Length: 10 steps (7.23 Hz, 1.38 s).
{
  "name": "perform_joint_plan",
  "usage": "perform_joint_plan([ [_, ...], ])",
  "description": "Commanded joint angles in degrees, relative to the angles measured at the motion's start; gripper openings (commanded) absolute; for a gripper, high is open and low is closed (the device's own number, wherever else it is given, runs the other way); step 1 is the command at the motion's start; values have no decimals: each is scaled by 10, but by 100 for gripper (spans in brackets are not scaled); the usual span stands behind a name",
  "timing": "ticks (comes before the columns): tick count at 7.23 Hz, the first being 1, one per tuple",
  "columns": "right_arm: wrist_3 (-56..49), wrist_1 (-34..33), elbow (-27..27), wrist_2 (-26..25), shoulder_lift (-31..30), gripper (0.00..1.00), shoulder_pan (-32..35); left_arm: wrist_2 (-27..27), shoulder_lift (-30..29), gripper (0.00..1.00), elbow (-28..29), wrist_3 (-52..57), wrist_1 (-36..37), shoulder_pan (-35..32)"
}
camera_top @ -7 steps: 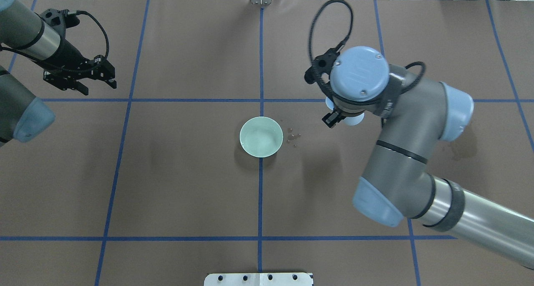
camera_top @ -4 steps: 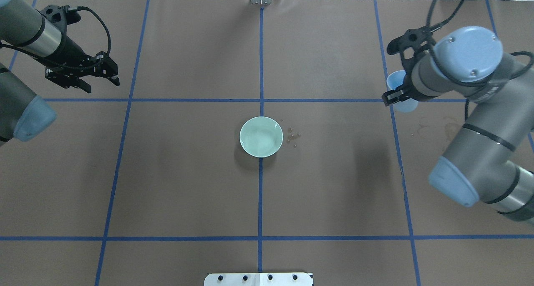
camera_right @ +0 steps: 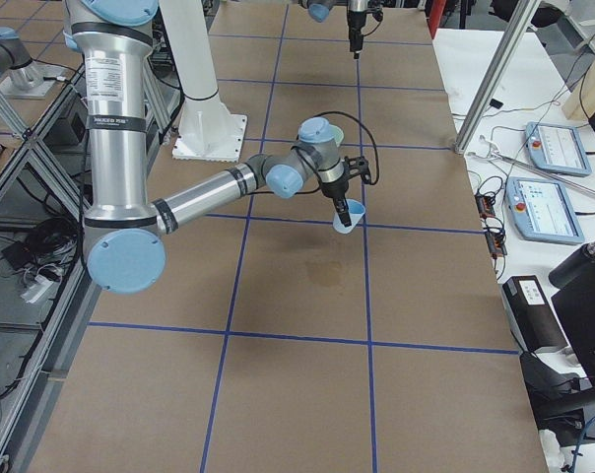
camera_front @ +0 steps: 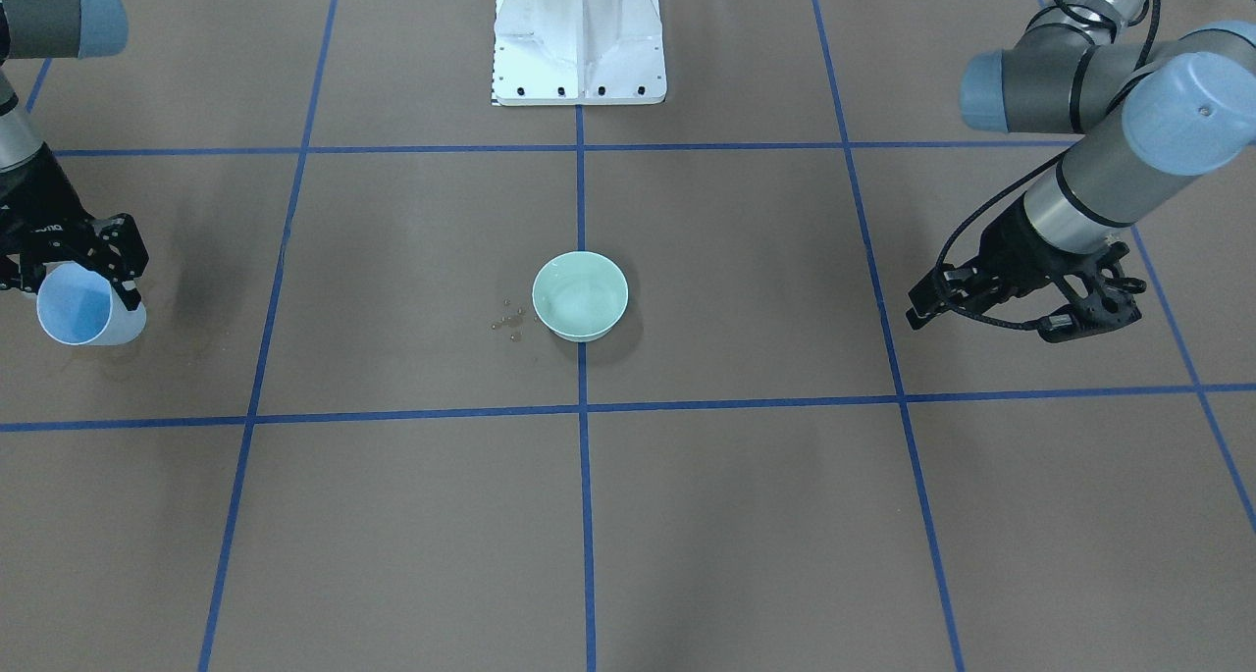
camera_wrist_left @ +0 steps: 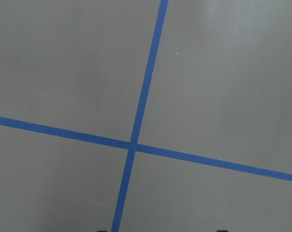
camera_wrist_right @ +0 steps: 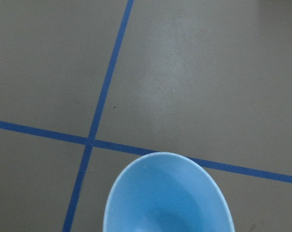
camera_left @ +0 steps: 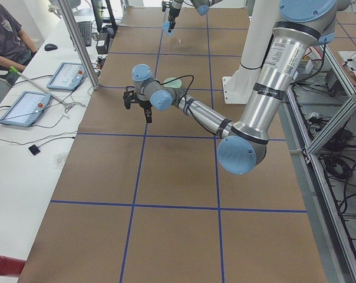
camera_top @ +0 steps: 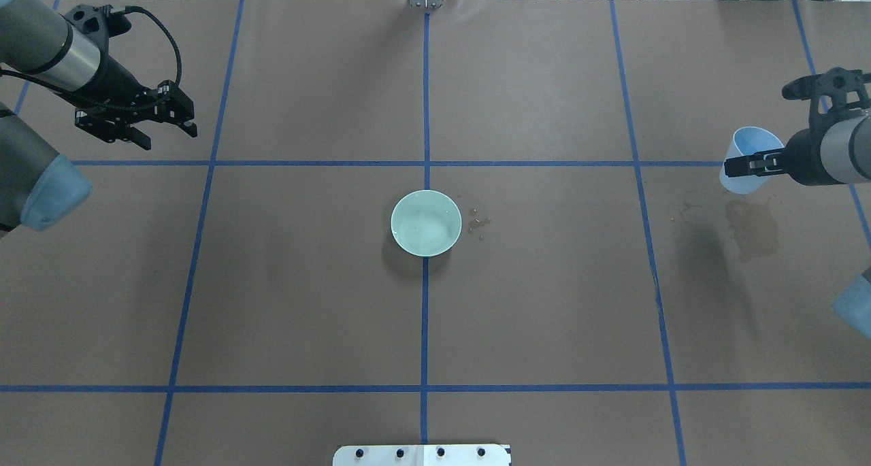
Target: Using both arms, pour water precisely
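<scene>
Plainly, the water (camera_top: 478, 222) shows as a small cluster of drops on the table (camera_top: 306, 282), just beside the 1 pale green bowl (camera_top: 394, 215) on the side toward the right arm (camera_top: 840, 154). Whether the bowl itself holds any I cannot tell; its inside only has a faint sheen. The overhead view alone makes clear a dark wet patch (camera_top: 750, 228) on the table near the 1 pale blue cup (camera_top: 747, 143). The front view shows this patch only faintly.

The right fingers (camera_top: 748, 164) are clamped on the cup's wall, holding it tilted and off the table, well apart from the bowl. The right wrist view looks into the cup's mouth, and no glint is clear inside. The left fingers (camera_top: 185, 130) are spread apart and hold nothing, above the table at the far left, well apart from the bowl. The left wrist view shows only bare table and 2 crossing blue tape lines (camera_wrist_left: 132, 144).

The 2 arms are both in view, the left arm (camera_top: 42, 52) at the overhead's left edge. Only the side views show 2 tablets (camera_left: 69, 75) on a white desk.
</scene>
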Motion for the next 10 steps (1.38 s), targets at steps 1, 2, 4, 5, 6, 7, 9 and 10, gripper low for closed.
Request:
perform_joint_plan([
  [1, 72, 208, -96, -52, -44, 0, 0, 0, 2, 81, -3, -7, 1, 0],
  [2, 78, 223, -110, -54, -46, 0, -1, 0, 1, 81, -4, -7, 1, 0],
  [4, 100, 223, -120, -80, -45, 0, -17, -1, 1, 81, -5, -7, 1, 0],
  [5, 103, 223, -126, -85, -46, 6, -18, -1, 0, 81, -5, -7, 1, 0],
  [6, 114, 224, -128, -87, -52, 12, -18, -1, 0, 81, -6, -7, 1, 0],
  [7, 128, 223, -132, -86, -52, 21, -18, -1, 1, 81, -8, -7, 1, 0],
  [9, 130, 225, -155, -87, -53, 28, -17, 0, 4, 81, -11, -7, 1, -1],
  [10, 157, 225, -153, -87, -52, 32, -17, -1, 6, 81, -15, -10, 1, 0],
])
